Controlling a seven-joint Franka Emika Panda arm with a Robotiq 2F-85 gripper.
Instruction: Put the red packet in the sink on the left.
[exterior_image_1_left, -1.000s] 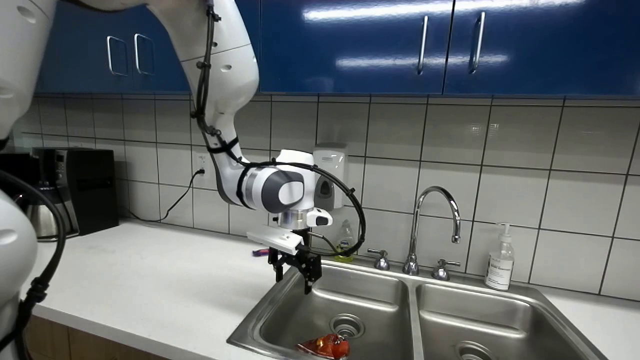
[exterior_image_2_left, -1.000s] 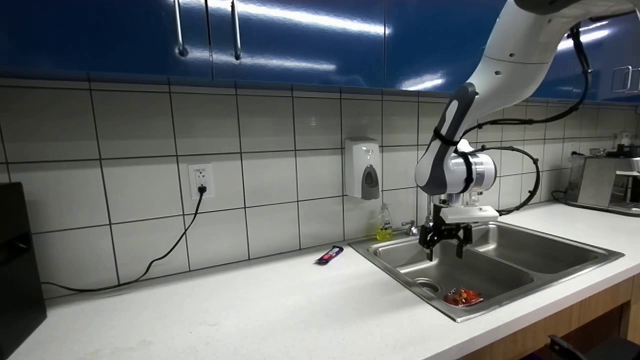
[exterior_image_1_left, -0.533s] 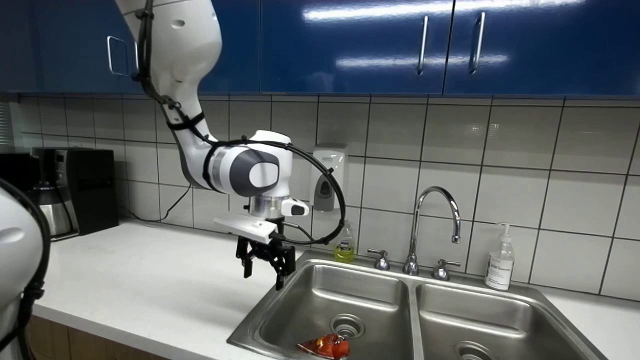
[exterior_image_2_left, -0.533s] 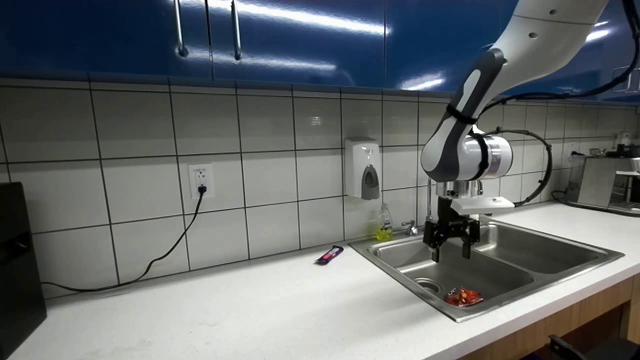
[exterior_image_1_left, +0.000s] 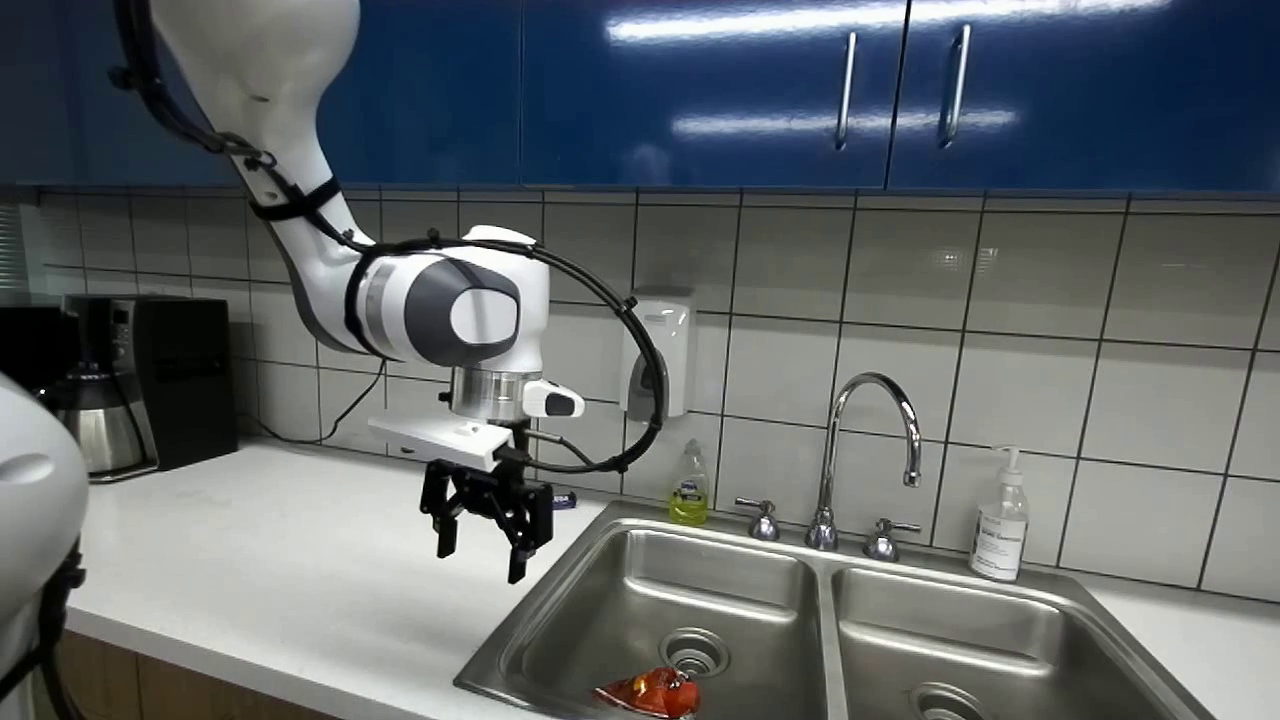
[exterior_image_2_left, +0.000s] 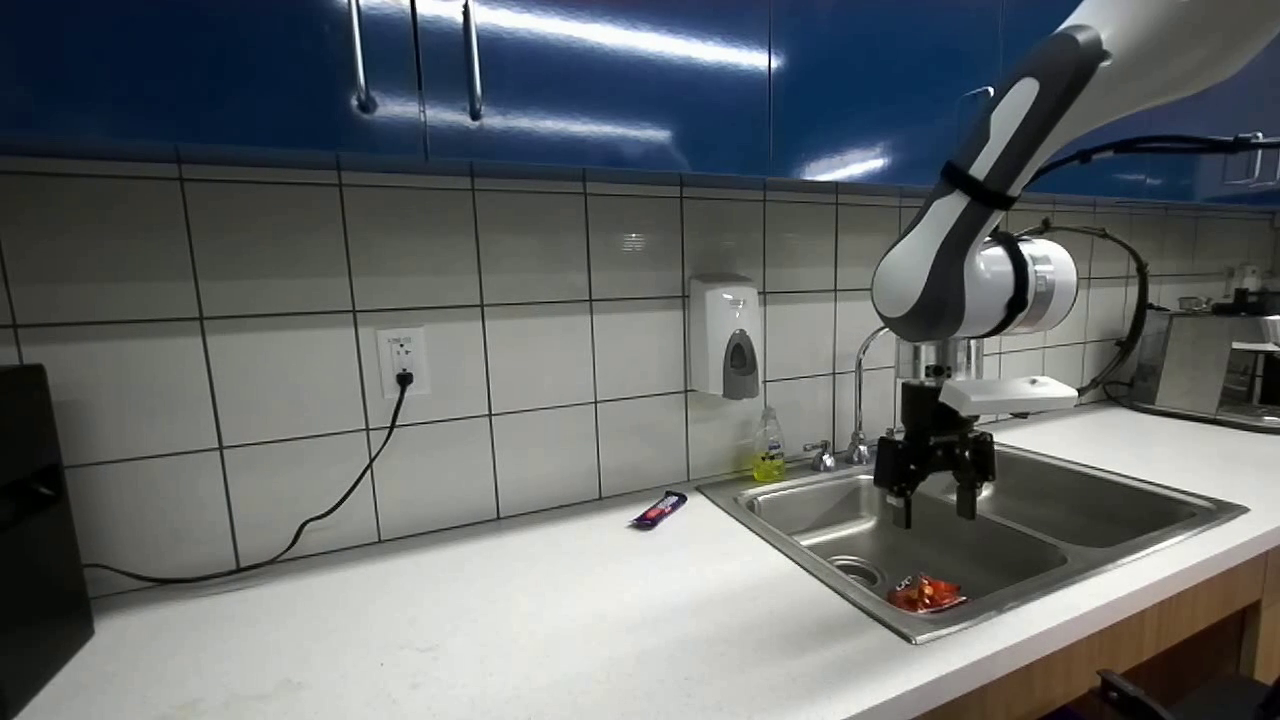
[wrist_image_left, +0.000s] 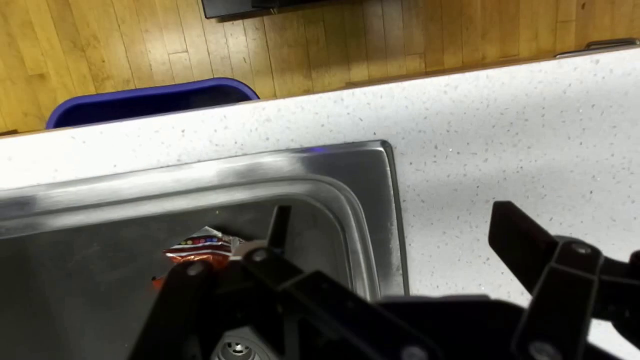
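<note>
The red packet (exterior_image_1_left: 655, 692) lies on the bottom of the left basin of the steel sink (exterior_image_1_left: 548, 598), near the basin's front edge. It also shows in the other camera's exterior view (exterior_image_2_left: 925, 594) and in the wrist view (wrist_image_left: 205, 252), where a gripper finger partly hides it. My gripper (exterior_image_1_left: 482, 560) is open and empty, raised above the counter and the sink's left edge, apart from the packet. In the wrist view my gripper (wrist_image_left: 392, 215) has its fingers wide apart, one over the basin and one over the white counter.
A purple wrapped bar (exterior_image_2_left: 659, 510) lies on the counter (exterior_image_2_left: 500, 620) near the wall. A bottle of yellow dish soap (exterior_image_1_left: 689, 487), a tall faucet (exterior_image_1_left: 830, 460) and a pump bottle (exterior_image_1_left: 1000, 530) stand behind the sink. A blue bin (wrist_image_left: 150, 102) is below the counter's front edge.
My open gripper has moved from above the left basin leftward in an exterior view, to the sink's left edge and the counter. The red packet has stayed in place.
</note>
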